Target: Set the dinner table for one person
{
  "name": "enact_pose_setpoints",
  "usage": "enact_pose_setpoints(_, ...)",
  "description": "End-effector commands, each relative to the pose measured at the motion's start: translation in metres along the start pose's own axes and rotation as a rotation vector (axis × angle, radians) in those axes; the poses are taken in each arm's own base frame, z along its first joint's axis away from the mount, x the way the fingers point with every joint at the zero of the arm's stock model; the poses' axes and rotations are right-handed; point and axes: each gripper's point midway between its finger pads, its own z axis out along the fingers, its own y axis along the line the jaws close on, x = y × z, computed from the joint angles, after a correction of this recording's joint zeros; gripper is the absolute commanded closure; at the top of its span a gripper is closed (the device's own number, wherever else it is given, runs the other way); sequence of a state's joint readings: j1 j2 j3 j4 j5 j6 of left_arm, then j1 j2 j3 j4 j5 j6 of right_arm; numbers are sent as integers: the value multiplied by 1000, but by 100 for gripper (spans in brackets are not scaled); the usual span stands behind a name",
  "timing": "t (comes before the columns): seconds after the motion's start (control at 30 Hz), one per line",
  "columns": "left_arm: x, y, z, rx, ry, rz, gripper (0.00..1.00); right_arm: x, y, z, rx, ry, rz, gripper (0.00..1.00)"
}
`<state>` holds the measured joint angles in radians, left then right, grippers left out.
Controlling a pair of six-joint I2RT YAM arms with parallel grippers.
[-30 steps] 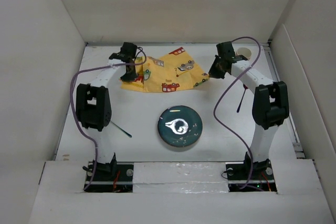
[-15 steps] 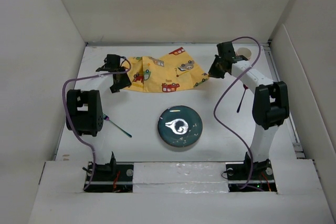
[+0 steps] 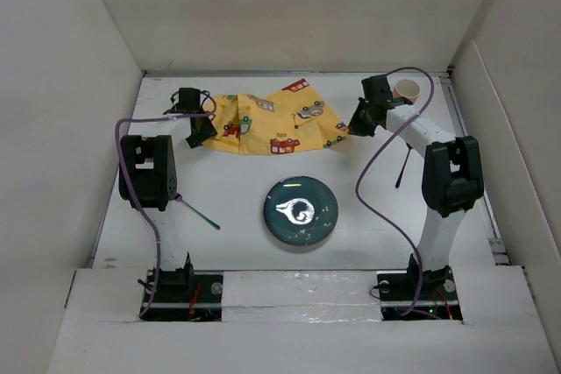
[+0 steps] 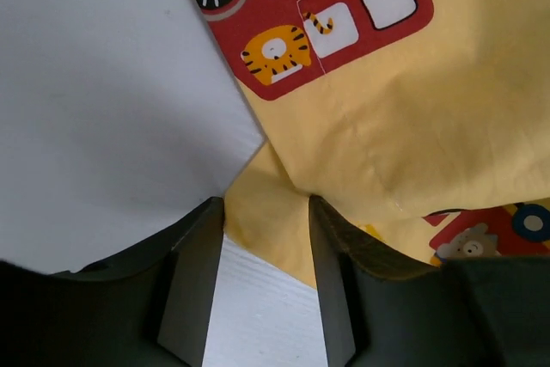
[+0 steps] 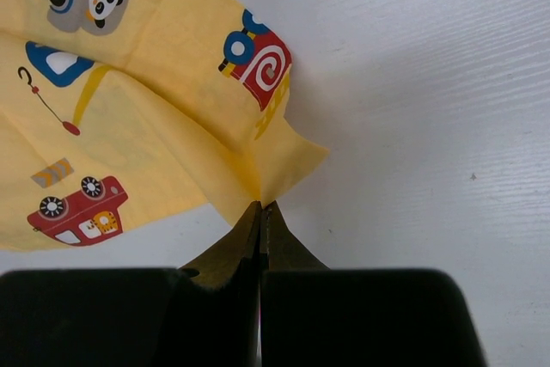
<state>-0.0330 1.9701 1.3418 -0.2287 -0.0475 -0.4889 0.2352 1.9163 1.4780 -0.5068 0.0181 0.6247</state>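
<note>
The yellow car-print cloth mat (image 3: 273, 122) lies crumpled at the back of the white dinner table (image 3: 237, 183). My left gripper (image 3: 198, 131) is at the mat's left corner. In the left wrist view it (image 4: 266, 212) is open, with the corner of the mat (image 4: 387, 118) lying between the jaws. My right gripper (image 3: 355, 125) is at the mat's right corner. In the right wrist view it (image 5: 260, 205) is shut on a pinched fold of the mat (image 5: 129, 126).
A dark green plate (image 3: 301, 210) sits in the middle of the table. A thin green-handled utensil (image 3: 200, 214) lies left of it, and a dark utensil (image 3: 402, 168) lies to the right. A paper cup (image 3: 407, 89) stands at the back right. White panel walls surround the table.
My left arm has swung out to the left, and its gripper has come down from the mat's back-left edge to its left corner. The right gripper has barely moved.
</note>
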Motion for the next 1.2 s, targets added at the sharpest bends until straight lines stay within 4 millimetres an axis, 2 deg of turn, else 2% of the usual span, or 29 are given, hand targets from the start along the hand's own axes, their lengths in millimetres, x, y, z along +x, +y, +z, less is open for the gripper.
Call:
enact_pose_setpoints(0.0,1,2,4,-20,2,1,59,-21,19,-22,-71,-78,-2,100)
enact_pose_setpoints(0.03,0,3,6,-23,2,10,62,-21,19,-22,-73,-78,-2,100)
enact_pose_setpoints(0.07,0,3,6,-28,3,18,72,-21,19,-21,-73,-78,1,100)
enact_pose_setpoints(0.2,1,9,4,-89,-3,84,87,-28,19,-20,-74,-88,14,100)
enact_pose_setpoints(0.23,1,11,5,-95,-5,89,87,-27,19,-20,-75,-87,14,100)
enact_pose_setpoints(0.27,-1,12,4,-103,-10,94,94,-29,20,-20,-77,-92,19,100)
enact_pose_setpoints(0.4,-8,12,-1,-109,-35,96,100,-28,26,-21,-106,-77,18,100)
enact_pose_setpoints(0.5,-32,-6,-27,-41,-96,92,100,-29,27,-25,-109,-83,18,100)
enact_pose_setpoints(0.6,-78,-42,-86,104,-220,64,100,-41,35,-48,-137,-127,20,100)
enact_pose_setpoints(0.63,-97,-54,-119,160,-285,54,100,-53,41,-67,-155,-170,20,100)
enact_pose_setpoints(0.7,-126,-72,-166,243,-375,32,100,-67,40,-89,-140,-226,14,100)
enact_pose_setpoints(0.73,-140,-78,-201,289,-438,21,100,-78,42,-104,-137,-271,14,100)
enact_pose_setpoints(0.77,-148,-82,-220,316,-472,12,100,-84,47,-128,-153,-310,8,100)
enact_pose_setpoints(0.83,-170,-84,-274,392,-570,-30,100,-95,51,-157,-162,-383,11,100)
enact_pose_setpoints(0.87,-179,-82,-292,412,-613,-49,100,-105,54,-190,-195,-452,16,100)
enact_pose_setpoints(0.93,-190,-85,-341,469,-700,-66,100,-112,58,-223,-214,-527,21,100)
enact_pose_setpoints(1.0,-198,-86,-376,509,-763,-80,100,-121,62,-269,-248,-609,27,100)
enact_pose_setpoints(1.03,-200,-84,-398,532,-801,-86,100,-125,58,-281,-236,-636,34,100)
enact_pose_setpoints(1.07,-201,-83,-410,542,-822,-91,100,-126,61,-296,-250,-659,31,100)
enact_pose_setpoints(1.1,-205,-82,-423,549,-850,-99,100,-133,63,-322,-276,-707,40,100)
enact_pose_setpoints(1.17,-208,-83,-435,559,-868,-100,100,-139,65,-342,-299,-745,45,100)
